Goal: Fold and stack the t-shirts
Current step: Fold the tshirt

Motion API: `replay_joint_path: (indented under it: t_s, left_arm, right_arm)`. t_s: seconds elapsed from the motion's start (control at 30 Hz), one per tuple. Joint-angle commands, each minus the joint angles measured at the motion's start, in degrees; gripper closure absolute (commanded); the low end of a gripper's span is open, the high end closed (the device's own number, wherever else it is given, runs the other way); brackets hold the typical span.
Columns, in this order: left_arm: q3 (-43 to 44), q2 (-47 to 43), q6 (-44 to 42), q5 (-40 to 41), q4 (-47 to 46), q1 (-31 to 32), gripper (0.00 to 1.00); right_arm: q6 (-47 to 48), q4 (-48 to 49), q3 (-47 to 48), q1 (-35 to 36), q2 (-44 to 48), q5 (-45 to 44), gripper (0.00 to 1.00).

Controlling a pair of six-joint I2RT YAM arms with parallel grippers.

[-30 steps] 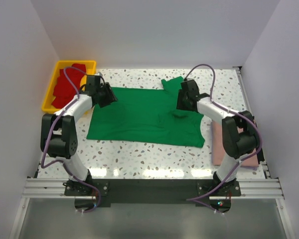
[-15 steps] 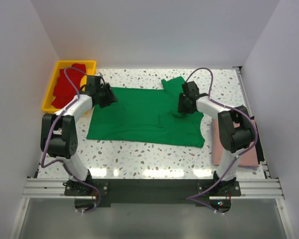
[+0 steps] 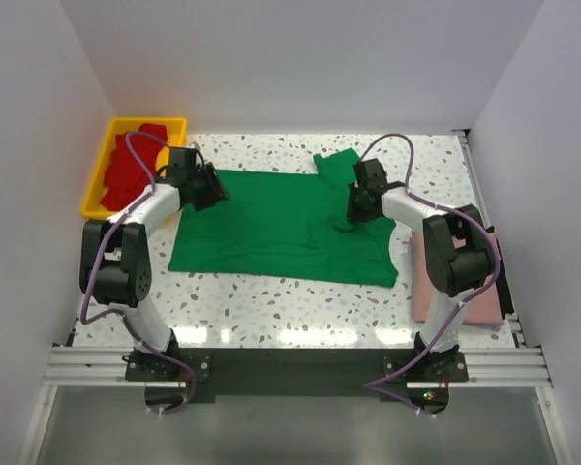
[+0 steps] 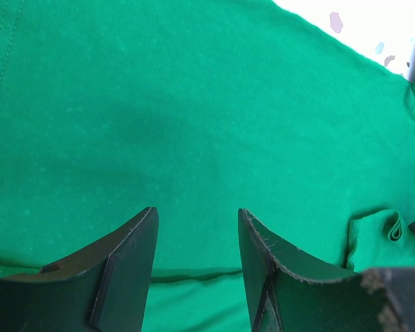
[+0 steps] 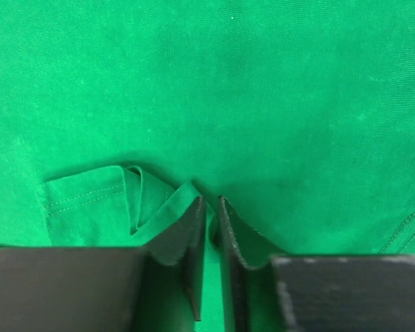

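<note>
The green shirt (image 3: 271, 232) lies spread flat on the table (image 3: 300, 300). It looks limp and light, likely to sag unless lifted by its edges. The right gripper (image 5: 209, 235) pinches a thin fold beside the sleeve (image 5: 83, 197); the left gripper (image 4: 197, 249) hovers half open over the opposite side.

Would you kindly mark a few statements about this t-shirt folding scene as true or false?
1. The green t-shirt lies spread on the table. True.
2. The left tool grips cloth. False: its jaws stand open above the green t-shirt.
3. The right tool pinches a fold of the green t-shirt. True.
4. The red t-shirts lie on the pink t-shirt. False: they sit in the yellow tray.
</note>
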State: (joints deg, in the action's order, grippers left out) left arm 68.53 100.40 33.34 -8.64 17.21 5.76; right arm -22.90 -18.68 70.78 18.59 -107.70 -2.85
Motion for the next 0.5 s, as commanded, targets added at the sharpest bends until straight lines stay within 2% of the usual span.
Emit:
replay_joint_path:
  t_s: [0.0, 0.17, 0.47]
  left_arm:
    - [-0.33, 0.23, -1.44, -0.67, -2.36, -0.05, 0.45]
    - [-0.42, 0.50, -1.44, -0.67, -2.36, -0.05, 0.45]
    - [-0.42, 1.11, -1.53, -0.76, -2.27, -0.05, 0.45]
  right_arm:
    - [-1.10, 1.80, -0.65, -0.92, 1.96, 1.09, 0.86]
    - [-2.33, 3.21, -2.23, -2.41, 3.46, 1.10, 0.96]
    - [-6.45, 10.32, -8.02, -4.26, 7.85, -1.37, 0.99]
